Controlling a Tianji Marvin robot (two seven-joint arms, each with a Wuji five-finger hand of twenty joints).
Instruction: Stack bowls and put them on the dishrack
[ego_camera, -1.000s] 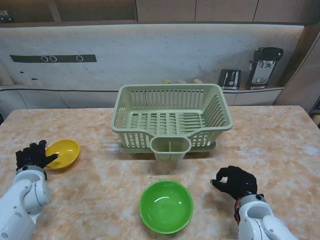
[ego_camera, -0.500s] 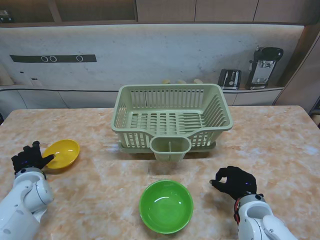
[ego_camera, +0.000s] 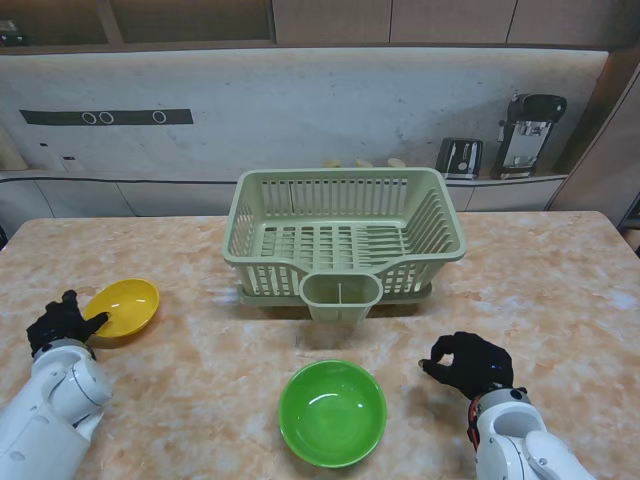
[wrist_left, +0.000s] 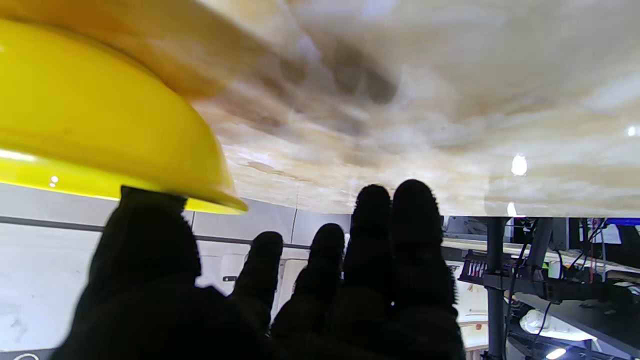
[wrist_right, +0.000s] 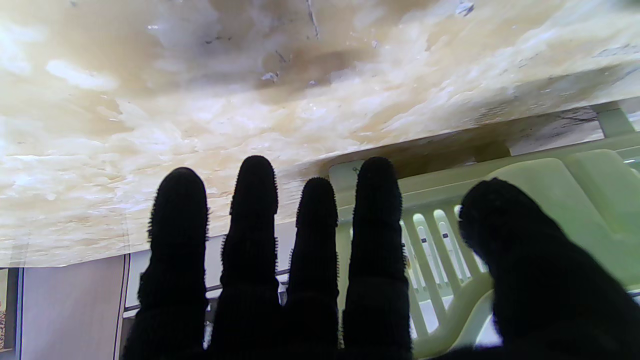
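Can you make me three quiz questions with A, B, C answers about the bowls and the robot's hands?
1. Where is the yellow bowl?
A. inside the dishrack
B. on the table by the left hand
C. stacked in the green bowl

2. How many bowls are on the table?
A. one
B. two
C. three

3. What is the right hand doing?
A. holding nothing
B. holding a bowl
C. holding the rack

Answers:
1 B: the left hand touches its rim, far left of the dishrack.
2 B: just the yellow one and the green bowl.
3 A: it sits apart from the green bowl, with nothing in its fingers.
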